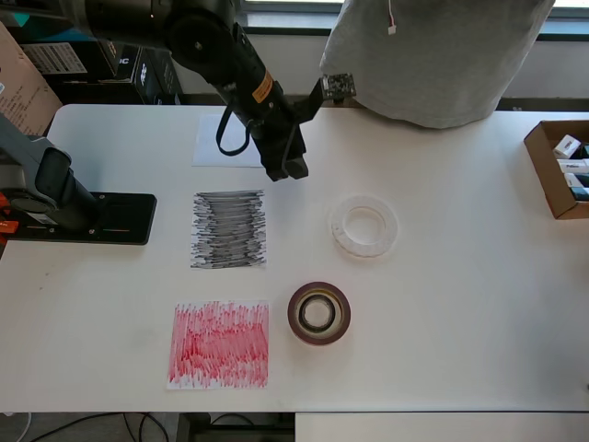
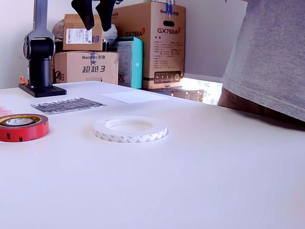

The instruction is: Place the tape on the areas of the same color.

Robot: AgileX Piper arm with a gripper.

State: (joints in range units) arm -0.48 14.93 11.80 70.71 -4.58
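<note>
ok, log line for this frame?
gripper: open, empty, raised between white paper and black patch | white tape, red tape: on bare table, unplaced

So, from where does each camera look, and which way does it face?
Overhead view: sits above the table, faces straight down; shows the arm and gripper over the patches, with both rolls beside them.
Exterior view: sits low at the table edge, faces across it toward stacked boxes; only the gripper fingertips show at the top.
Both share the white roll, red roll, black patch.
</note>
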